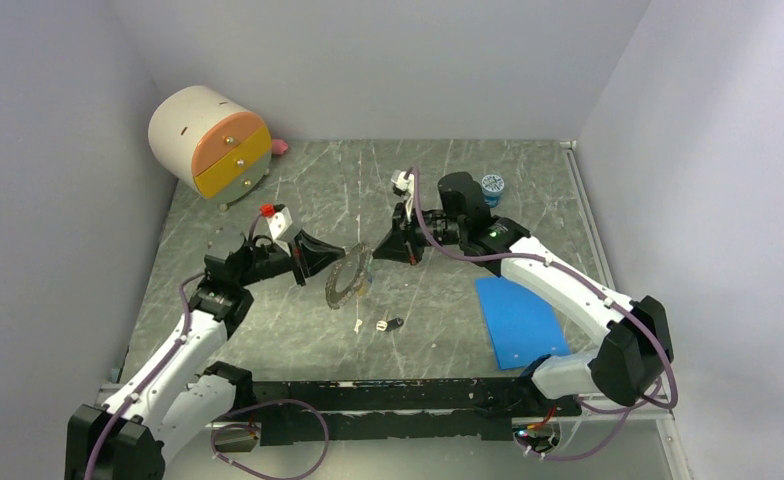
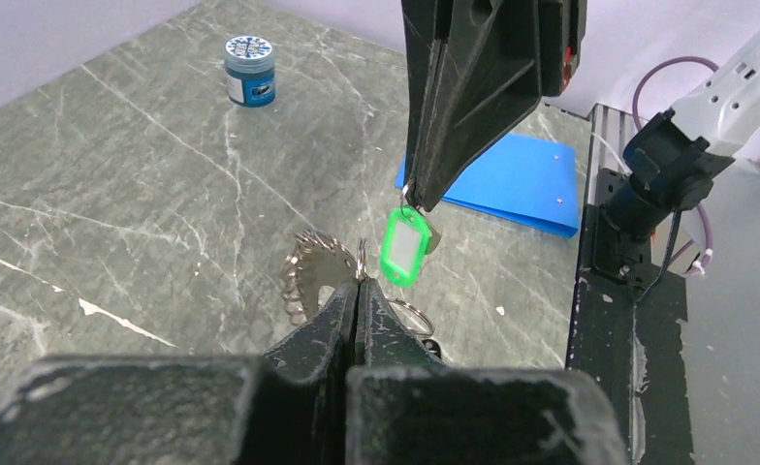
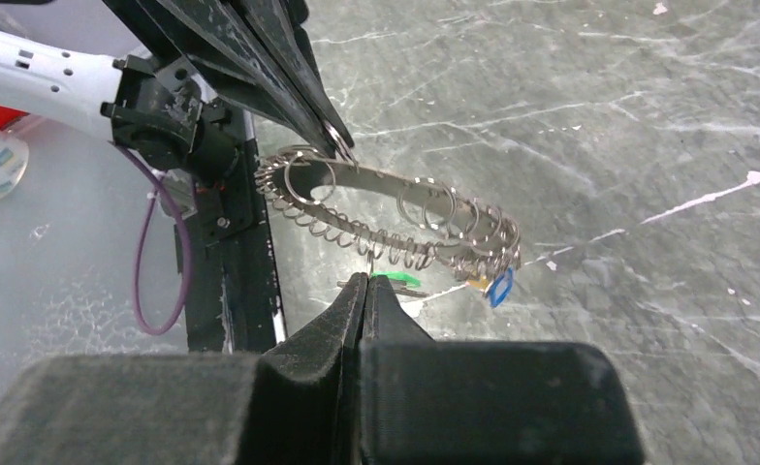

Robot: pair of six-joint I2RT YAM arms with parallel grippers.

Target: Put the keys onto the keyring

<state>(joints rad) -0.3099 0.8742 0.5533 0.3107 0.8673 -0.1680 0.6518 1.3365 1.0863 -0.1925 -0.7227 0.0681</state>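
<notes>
The keyring (image 3: 386,208) is pinched by the left gripper (image 2: 359,294); a green key (image 2: 403,248) tag is clamped in the right gripper (image 2: 419,197) alongside.

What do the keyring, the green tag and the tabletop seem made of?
The keyring: bare metal, silvery, glinting along its looped edge. The green tag: probably plastic, a glossy bright frame around a white insert. The tabletop: grey-green with white veins, stone-look; real stone or printed laminate, cannot tell.

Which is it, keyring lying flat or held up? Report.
Held up: the keyring is tilted on edge, its rim pinched in the shut left gripper. Whether its low edge touches the table, cannot tell.
</notes>
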